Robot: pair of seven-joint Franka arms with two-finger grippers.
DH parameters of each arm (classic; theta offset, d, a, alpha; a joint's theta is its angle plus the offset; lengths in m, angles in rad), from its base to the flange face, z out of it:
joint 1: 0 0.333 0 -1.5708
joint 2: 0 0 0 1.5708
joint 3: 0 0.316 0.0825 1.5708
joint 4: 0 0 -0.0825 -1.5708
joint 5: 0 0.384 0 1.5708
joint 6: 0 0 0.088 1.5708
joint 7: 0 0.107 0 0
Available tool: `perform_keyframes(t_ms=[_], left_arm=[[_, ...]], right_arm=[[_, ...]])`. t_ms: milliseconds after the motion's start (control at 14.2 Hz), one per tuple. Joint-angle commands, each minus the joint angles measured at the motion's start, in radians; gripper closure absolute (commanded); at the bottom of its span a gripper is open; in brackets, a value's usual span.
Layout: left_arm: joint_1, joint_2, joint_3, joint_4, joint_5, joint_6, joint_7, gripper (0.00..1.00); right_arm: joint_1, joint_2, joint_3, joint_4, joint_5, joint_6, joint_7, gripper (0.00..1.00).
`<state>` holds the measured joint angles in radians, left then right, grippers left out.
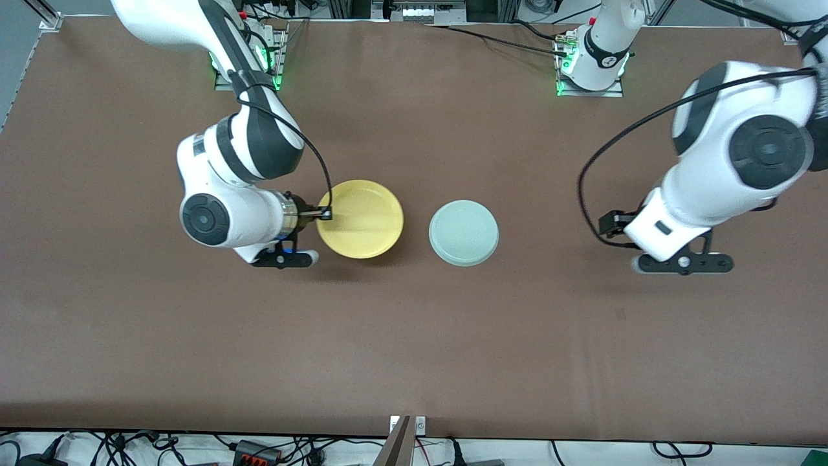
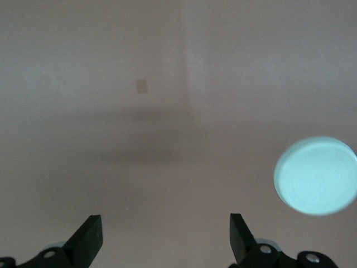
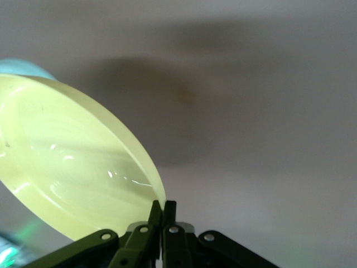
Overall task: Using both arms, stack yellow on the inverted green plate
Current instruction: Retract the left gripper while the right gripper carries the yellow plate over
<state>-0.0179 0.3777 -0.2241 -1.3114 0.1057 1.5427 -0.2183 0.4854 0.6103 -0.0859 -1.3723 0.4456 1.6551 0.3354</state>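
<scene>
Pinching yellow plate rim, right pincer

Two plates show: one yellow plate and one green plate, the green one lying upside down. There are two arms, a right arm and a left arm. Each carries one gripper, so two in all: the right gripper and the left gripper. All stand at one brown bench.
</scene>
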Motion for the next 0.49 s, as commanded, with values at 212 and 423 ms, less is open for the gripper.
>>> perform_keyframes(t_ms=[212, 423], left_arm=[[-0.019, -0.268, 0.15, -0.254, -0.089, 0.039, 0.227, 0.0], [-0.073, -0.368, 0.209, -0.305, -0.097, 0.05, 0.252, 0.0]], right_arm=[[0.094, 0.107, -0.005, 0.039, 0.15, 0.162, 0.102, 1.0], [0.174, 0.15, -0.005, 0.039, 0.15, 0.31, 0.178, 1.0]])
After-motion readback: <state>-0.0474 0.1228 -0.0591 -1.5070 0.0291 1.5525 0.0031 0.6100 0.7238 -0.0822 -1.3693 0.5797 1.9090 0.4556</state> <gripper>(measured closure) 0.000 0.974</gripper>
